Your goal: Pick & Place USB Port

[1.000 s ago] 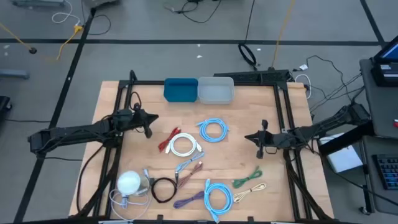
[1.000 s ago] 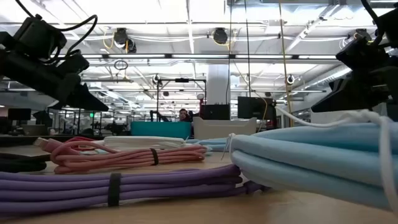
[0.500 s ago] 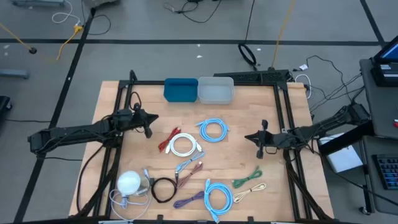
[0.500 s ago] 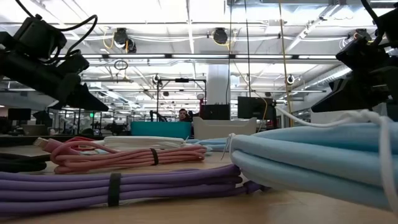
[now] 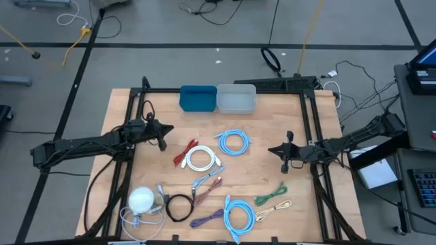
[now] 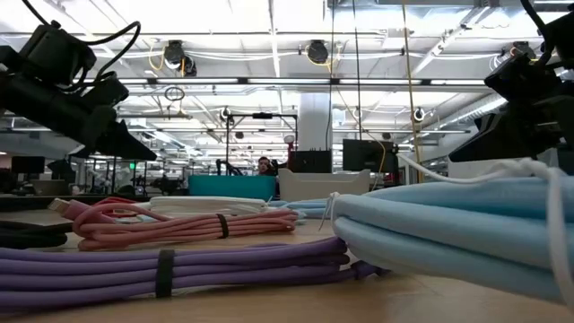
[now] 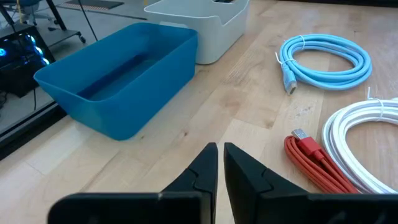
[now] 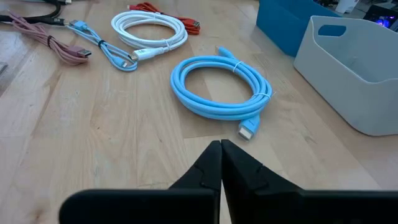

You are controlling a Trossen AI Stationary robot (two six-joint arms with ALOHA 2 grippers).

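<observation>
Several coiled USB cables lie flat on the wooden table: a light blue coil [image 5: 234, 142] [image 8: 221, 87], a white coil [image 5: 203, 159] [image 7: 367, 137], a red cable [image 5: 181, 154] [image 7: 311, 155], a pink one [image 5: 214, 184], a black coil [image 5: 179, 207], a purple one [image 5: 208, 219] [image 6: 161, 269] and a second light blue coil [image 5: 239, 214]. My left gripper [image 5: 162, 140] [image 7: 220, 163] hovers shut left of the red cable. My right gripper [image 5: 284, 151] [image 8: 221, 158] hovers shut right of the light blue coil. Neither touches anything.
A blue bin [image 5: 198, 98] [image 7: 124, 74] and a white bin [image 5: 236, 99] [image 8: 354, 68] stand side by side at the table's far edge. Green [image 5: 270, 195] and beige [image 5: 272, 209] cables lie near right. A white round object [image 5: 141, 199] with cord sits near left. Black frame rails run along both sides.
</observation>
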